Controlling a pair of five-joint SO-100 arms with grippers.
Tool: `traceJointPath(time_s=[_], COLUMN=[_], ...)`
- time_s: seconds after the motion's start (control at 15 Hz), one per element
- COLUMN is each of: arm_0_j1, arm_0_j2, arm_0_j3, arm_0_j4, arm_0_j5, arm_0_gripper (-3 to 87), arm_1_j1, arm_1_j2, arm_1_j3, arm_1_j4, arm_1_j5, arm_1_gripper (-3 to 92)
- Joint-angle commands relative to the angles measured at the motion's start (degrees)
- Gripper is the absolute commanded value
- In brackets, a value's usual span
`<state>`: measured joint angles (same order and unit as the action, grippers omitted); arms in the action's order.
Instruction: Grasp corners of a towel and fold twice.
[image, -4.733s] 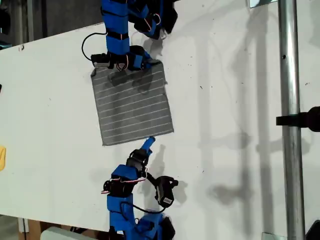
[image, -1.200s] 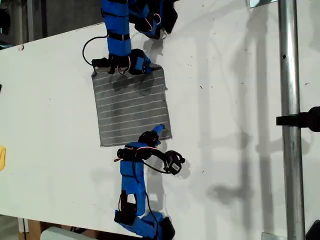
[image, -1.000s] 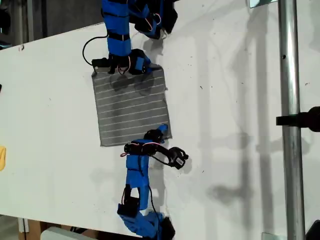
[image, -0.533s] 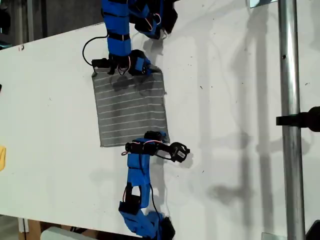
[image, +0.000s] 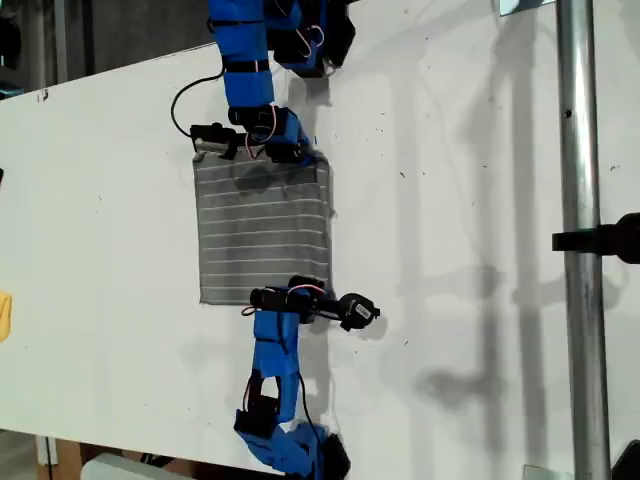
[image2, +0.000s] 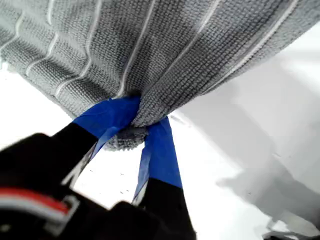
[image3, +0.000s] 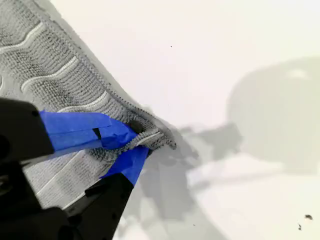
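My first hand (image2: 142, 120) is clamped on a bunched corner (image2: 127, 141) of the grey square cloth towel with thin white stripes (image2: 150, 45), and the fabric rises off the white bench (image2: 280, 90). My second hand (image3: 132, 142) pinches another corner (image3: 161, 139) low against the bench. In the exterior view the towel lies near the middle of the bench, a blue arm (image: 270, 355) at each of the two corners on its right side.
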<state>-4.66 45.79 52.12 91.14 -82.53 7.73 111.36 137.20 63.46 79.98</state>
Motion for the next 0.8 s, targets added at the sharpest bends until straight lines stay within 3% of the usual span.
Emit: traceJointPath(time_s=[0.0, 0.33, 0.47, 0.73], arm_0_j1=[3.3, 12.1, 15.0, 17.8], arm_0_j2=[8.3, 16.4, 20.7, 30.2], arm_0_j3=[2.7, 11.6, 16.2, 29.5], arm_0_j4=[2.7, 1.7, 1.0, -5.9], arm_0_j5=[-0.4, -9.5, -13.0, -17.8], arm_0_gripper=[-2.4, -2.4, -2.4, -2.4], arm_1_j1=[-8.6, -22.9, -24.7, -26.1], arm_1_j2=[-2.1, -19.5, -20.1, -18.7], arm_1_j3=[-4.0, -22.3, -26.8, -30.4], arm_1_j4=[-1.4, -2.2, 0.8, 6.5], arm_1_j5=[6.1, 14.3, 15.6, 17.1], arm_1_gripper=[-0.2, -0.2, -0.2, -0.2])
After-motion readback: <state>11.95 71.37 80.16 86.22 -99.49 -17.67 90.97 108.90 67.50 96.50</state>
